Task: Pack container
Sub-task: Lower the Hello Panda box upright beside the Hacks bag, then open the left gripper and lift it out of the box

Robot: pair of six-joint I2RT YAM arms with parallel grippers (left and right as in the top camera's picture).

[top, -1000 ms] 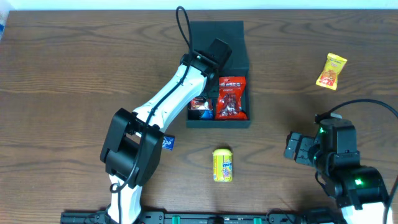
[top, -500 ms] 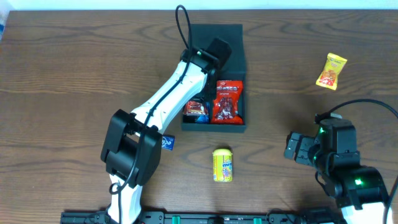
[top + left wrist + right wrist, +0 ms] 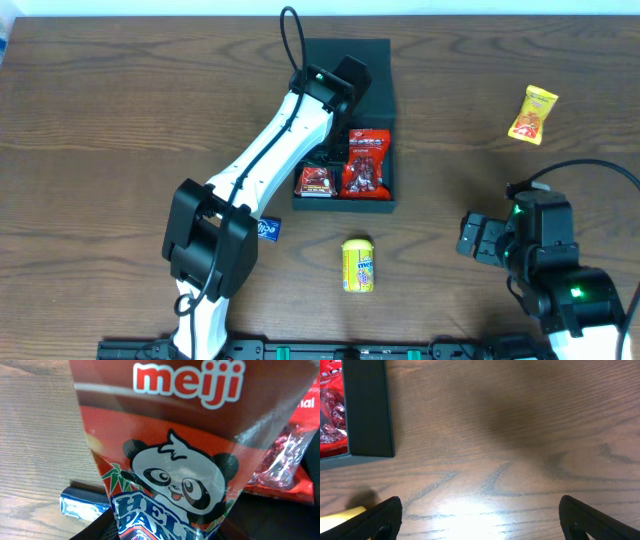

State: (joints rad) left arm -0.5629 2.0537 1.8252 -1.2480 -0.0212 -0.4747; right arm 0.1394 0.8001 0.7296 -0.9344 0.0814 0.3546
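Two fingers of the right gripper (image 3: 481, 515) stand spread wide over bare wood, with the container (image 3: 367, 410) and its corner edge ahead-left of them. The left gripper (image 3: 165, 529) pinches the panda packet (image 3: 170, 475) inside the container, with a red bag (image 3: 290, 455) just right of its fingers and a blue wrapper (image 3: 80, 505) left on the table.

The left arm (image 3: 270, 150) has white links between bulky black joint housings, and a thin black cable (image 3: 297, 45) loops from its wrist. The right arm (image 3: 545, 250) is black and blocky, dotted with small green lights (image 3: 518, 210); its jaws are matte black.
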